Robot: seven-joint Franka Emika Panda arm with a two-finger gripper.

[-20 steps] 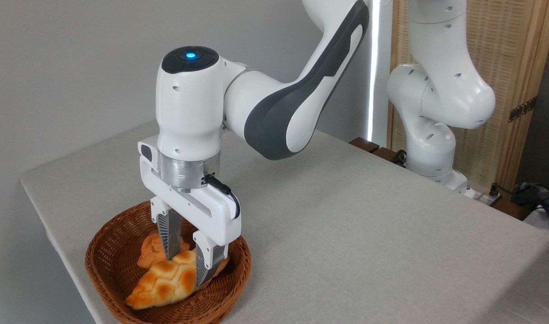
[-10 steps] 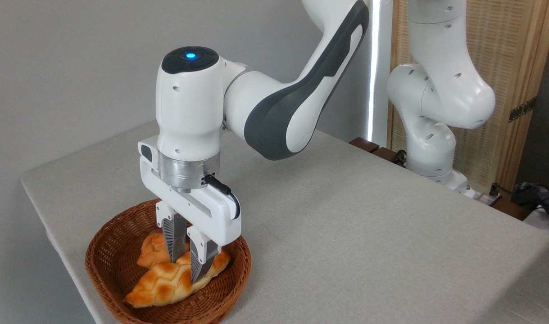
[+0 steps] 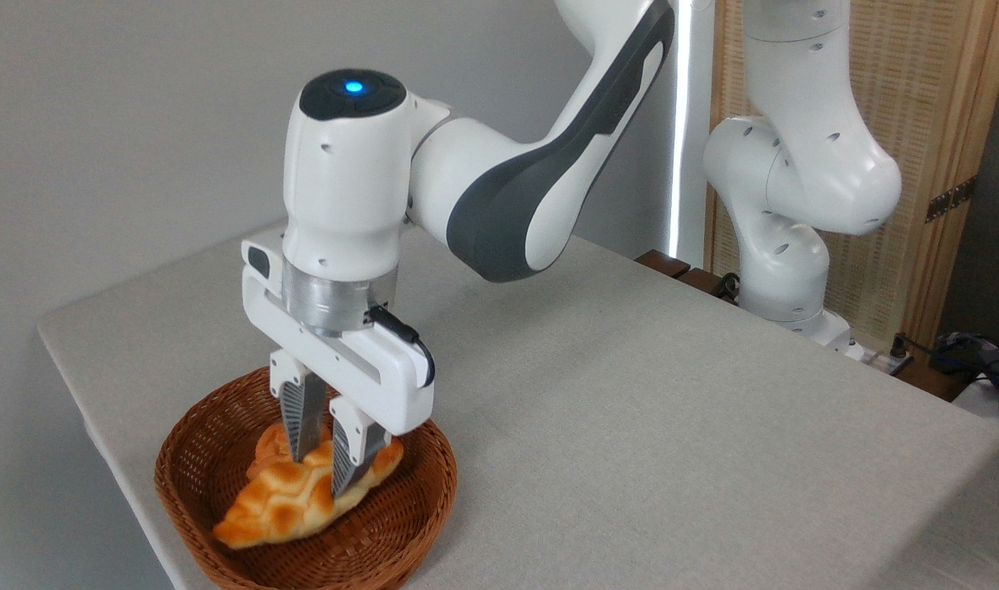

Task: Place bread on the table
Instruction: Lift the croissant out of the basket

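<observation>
With its fingers pinched on the bread, the gripper hangs over the basket directly beneath; an off-centre hold could let the loaf swing and slip loose.

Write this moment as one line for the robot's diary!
phase: lift | end effector: shut on bread | bread: over basket | table: not reached

Bread — golden, criss-cross crust, pointed ends — tilted, lower left of frame; grey cloth tabletop spreads right.
</observation>
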